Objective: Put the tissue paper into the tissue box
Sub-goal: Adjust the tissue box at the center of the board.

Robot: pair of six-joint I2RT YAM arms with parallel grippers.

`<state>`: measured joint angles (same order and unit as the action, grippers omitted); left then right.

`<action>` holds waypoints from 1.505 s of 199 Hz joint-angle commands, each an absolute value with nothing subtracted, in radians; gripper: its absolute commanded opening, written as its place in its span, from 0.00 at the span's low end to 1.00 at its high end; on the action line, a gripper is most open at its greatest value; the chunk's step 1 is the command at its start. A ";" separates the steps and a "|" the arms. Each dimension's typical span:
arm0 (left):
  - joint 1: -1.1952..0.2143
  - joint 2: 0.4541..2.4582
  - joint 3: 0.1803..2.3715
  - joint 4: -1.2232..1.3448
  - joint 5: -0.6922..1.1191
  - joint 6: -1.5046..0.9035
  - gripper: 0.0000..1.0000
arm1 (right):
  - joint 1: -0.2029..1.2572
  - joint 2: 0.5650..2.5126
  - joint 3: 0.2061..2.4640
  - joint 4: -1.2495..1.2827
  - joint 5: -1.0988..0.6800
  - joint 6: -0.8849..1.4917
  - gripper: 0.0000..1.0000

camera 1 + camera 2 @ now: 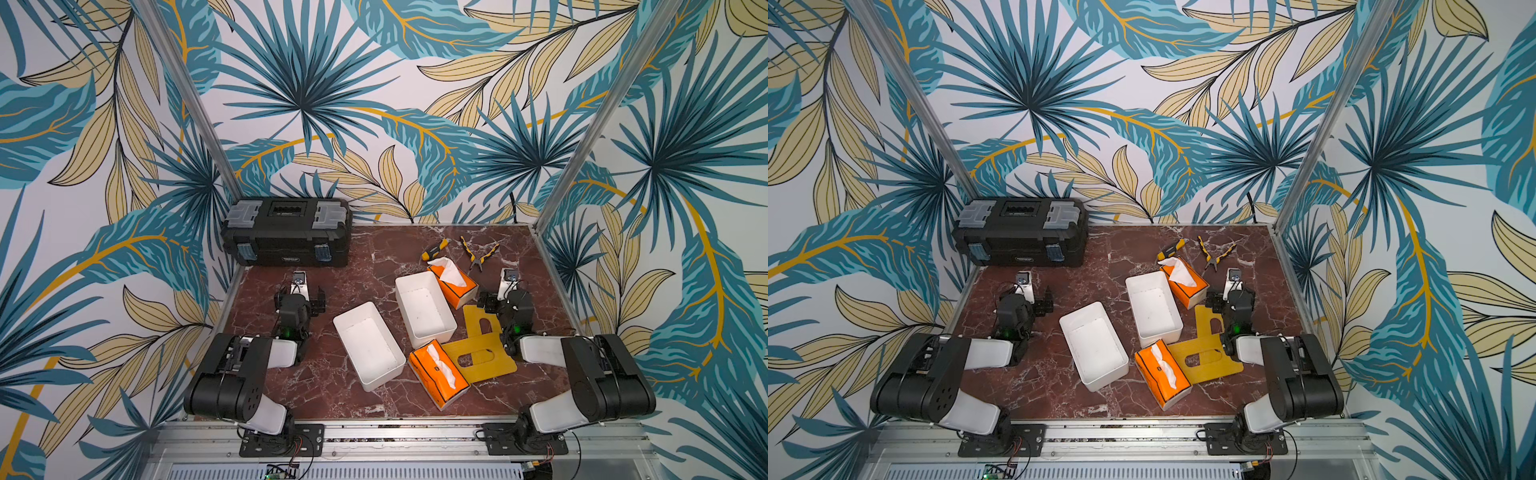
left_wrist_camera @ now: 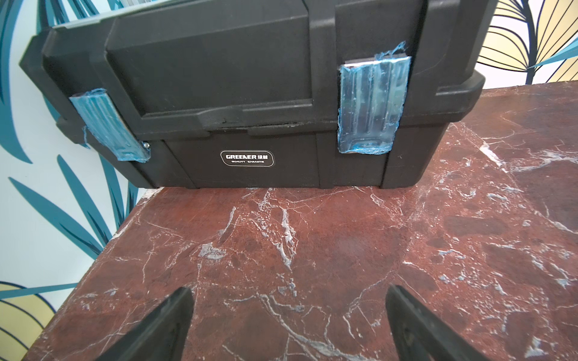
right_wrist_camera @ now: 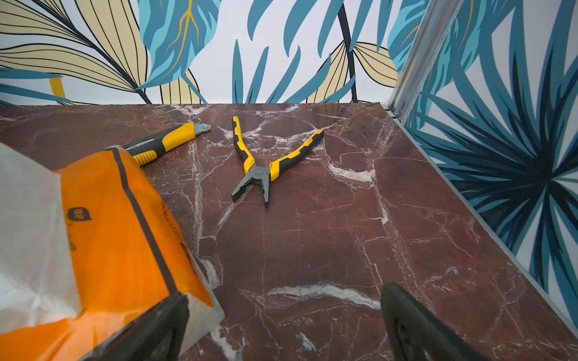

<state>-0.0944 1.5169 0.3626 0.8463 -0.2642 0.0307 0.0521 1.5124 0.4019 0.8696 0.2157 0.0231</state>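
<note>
Two boxes: near tissue box [image 1: 369,347], far tissue box [image 1: 424,312], open-topped, adjacent.
Near tissue pack [image 1: 439,376]: outside, beside both boxes.
Far tissue pack [image 1: 455,286]: against far tissue box.
Left gripper [image 2: 287,293]: wide, holding nothing.
Right gripper [image 3: 284,297]: wide, holding nothing.

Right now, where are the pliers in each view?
A top view: pliers at the far right, behind the far tissue pack.
A top view: pliers, same spot.
Left wrist: not in it.
Right wrist: pliers, handles spread, past the far tissue pack.
Shared landmark: screwdriver beside them.
</note>
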 commanded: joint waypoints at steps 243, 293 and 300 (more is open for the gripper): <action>-0.209 0.649 0.871 -0.489 0.275 0.039 1.00 | 0.917 1.411 1.166 -0.455 0.146 0.333 0.74; -0.209 0.498 0.764 -0.464 0.189 0.009 1.00 | 0.958 1.672 1.305 -0.517 0.111 0.391 0.61; -0.209 0.486 0.760 -0.470 0.191 0.008 1.00 | 0.959 1.691 1.314 -0.525 0.113 0.394 0.60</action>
<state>-0.2062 0.5247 0.7918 -0.4458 0.2092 -0.0059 0.9478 1.6371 1.2758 -0.4549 0.1108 0.3531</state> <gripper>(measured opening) 0.999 0.617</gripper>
